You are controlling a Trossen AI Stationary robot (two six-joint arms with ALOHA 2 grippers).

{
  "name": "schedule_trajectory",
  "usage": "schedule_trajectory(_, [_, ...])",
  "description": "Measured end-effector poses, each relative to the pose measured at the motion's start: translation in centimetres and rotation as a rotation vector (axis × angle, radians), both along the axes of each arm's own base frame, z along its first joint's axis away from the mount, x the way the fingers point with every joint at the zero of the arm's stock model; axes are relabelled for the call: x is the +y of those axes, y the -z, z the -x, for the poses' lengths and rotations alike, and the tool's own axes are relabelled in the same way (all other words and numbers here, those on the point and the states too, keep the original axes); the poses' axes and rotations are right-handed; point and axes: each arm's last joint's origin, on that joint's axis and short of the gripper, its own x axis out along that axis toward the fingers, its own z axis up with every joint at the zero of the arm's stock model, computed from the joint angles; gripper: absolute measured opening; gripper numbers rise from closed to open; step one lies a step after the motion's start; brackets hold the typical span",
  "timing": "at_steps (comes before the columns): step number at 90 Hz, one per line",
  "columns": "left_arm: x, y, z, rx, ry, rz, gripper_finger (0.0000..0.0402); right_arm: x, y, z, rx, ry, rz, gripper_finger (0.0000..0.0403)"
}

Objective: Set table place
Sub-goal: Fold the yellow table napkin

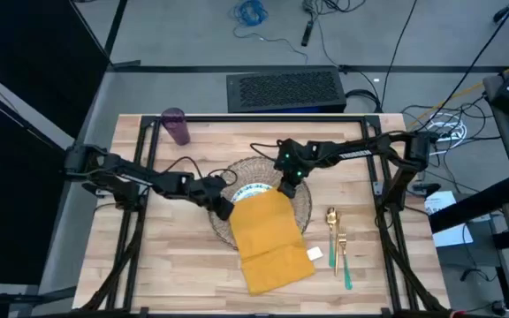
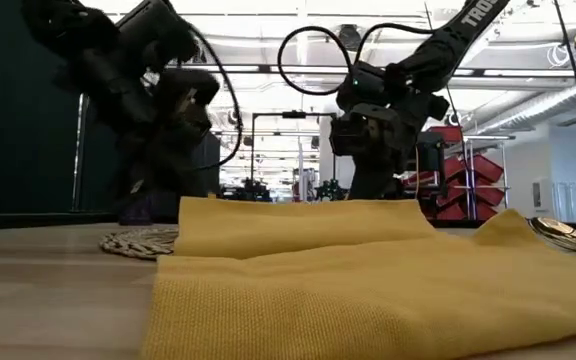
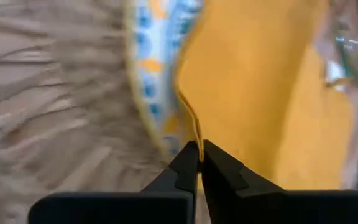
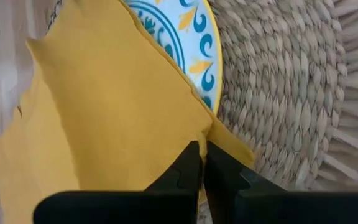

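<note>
Holding the mustard napkin [image 1: 270, 234] by two corners of its far edge, both arms work over the plate [image 1: 253, 191], which sits centred on the woven mat [image 1: 300, 203] in the middle of the table [image 1: 175, 274]. Left gripper [image 3: 197, 155]: fingers clenched on the napkin corner at the plate's left rim. Right gripper [image 4: 199, 154]: fingers clenched on the opposite corner, at the plate's right rim (cloth edge pinched between the tips in both wrist views). Napkin drapes across most of the plate and trails toward the near table edge. Judgement: the paired grip keeps the edge taut so the cloth can be moved flat. Fork and spoon [image 1: 338, 243] lie right of the plate, just off the mat; purple cup [image 1: 176, 125] stands well apart, at the far left corner.
</note>
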Motion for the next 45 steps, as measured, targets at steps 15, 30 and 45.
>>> schedule_trajectory(15, [-0.8, -2.1, -1.0, -0.081, 0.061, -0.003, 0.0000, 0.3, -2.0, 0.7, -0.028, 0.004, 0.006, 0.0000])
schedule_trajectory(30, [-1.7, -3.7, -1.7, -0.139, 0.097, -0.006, 0.0000, 1.4, -4.5, 1.7, -0.057, 0.000, 0.011, 0.0000])
schedule_trajectory(45, [-3.1, -5.1, -2.3, -0.181, 0.144, -0.010, 0.0000, 3.2, -4.7, 1.9, -0.003, -0.017, 0.003, 0.0000])
